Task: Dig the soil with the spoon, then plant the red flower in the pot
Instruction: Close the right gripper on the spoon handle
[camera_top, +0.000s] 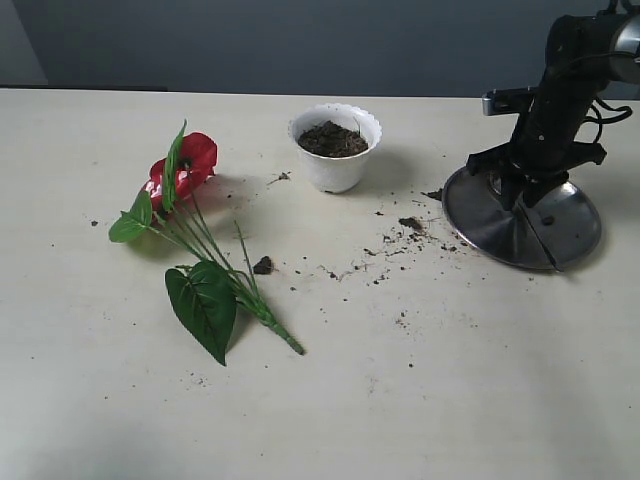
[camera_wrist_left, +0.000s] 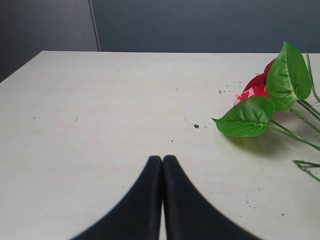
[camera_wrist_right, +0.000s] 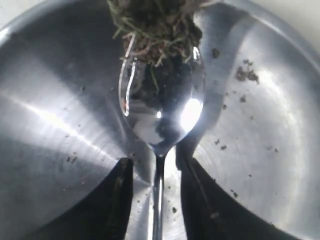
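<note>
The spoon (camera_wrist_right: 161, 107) is lying on the steel plate (camera_wrist_right: 55, 100), its handle running straight between the parted jaws of the right end effector (camera_wrist_right: 156, 162), while the left end effector (camera_wrist_left: 162, 160) is sitting closed, far off.

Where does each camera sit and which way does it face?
Exterior: raised, looking down across the table at the red flower, pot and steel plate; right arm shows.
Left wrist: low over the table, facing the flower's leaves; shut left gripper shows.
Right wrist: straight above the plate, facing the spoon and soil; open right gripper flanks its handle.
Shared: exterior and left wrist both show the flower.
</note>
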